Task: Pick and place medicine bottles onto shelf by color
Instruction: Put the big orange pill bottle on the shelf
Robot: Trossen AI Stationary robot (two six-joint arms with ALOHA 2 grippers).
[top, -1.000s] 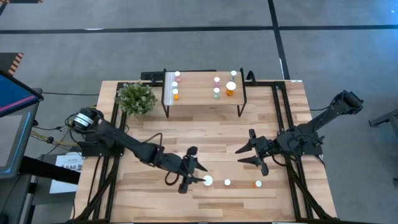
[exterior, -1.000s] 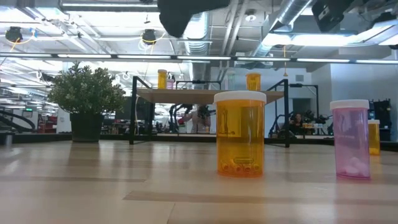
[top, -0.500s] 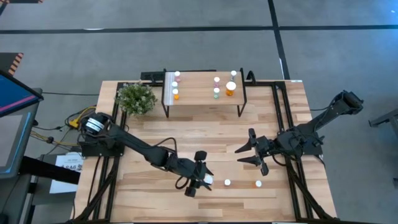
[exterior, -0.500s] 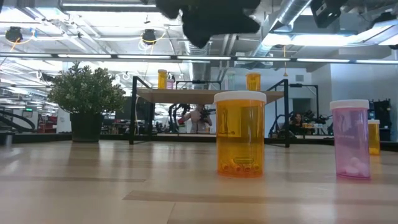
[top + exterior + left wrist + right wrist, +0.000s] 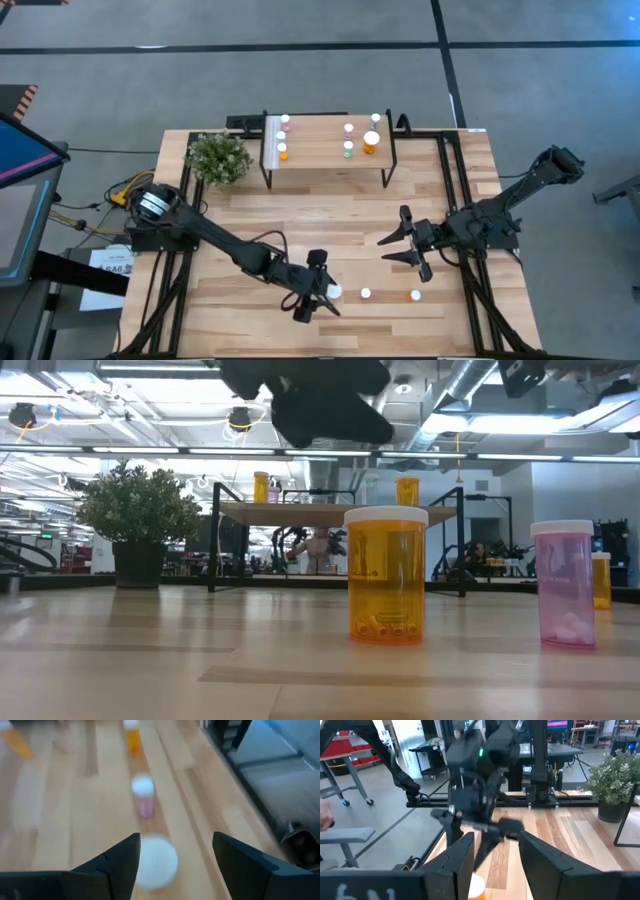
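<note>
My left gripper (image 5: 324, 290) hovers open above a wide orange bottle with a white cap (image 5: 334, 291) near the table's near edge. In the left wrist view its fingers stand on either side of that cap (image 5: 156, 860) without touching. The low view shows this bottle (image 5: 386, 575) upright on its base, the gripper (image 5: 310, 405) clear above it. A pink bottle (image 5: 366, 294) and a small orange bottle (image 5: 415, 295) stand to its right. The shelf (image 5: 325, 160) at the far edge carries several bottles on its top board. My right gripper (image 5: 396, 246) waits open at mid-table, right of centre.
A potted plant (image 5: 219, 157) stands left of the shelf. The shelf's black legs (image 5: 267, 172) rise from the far part of the table. A black frame (image 5: 452, 190) runs along the right side. Bare wood lies between the shelf and both grippers.
My left gripper has moved toward the table's right and near edges, turning at the wrist, and now stands over the wide orange bottle. The bottles have stayed where they were.
</note>
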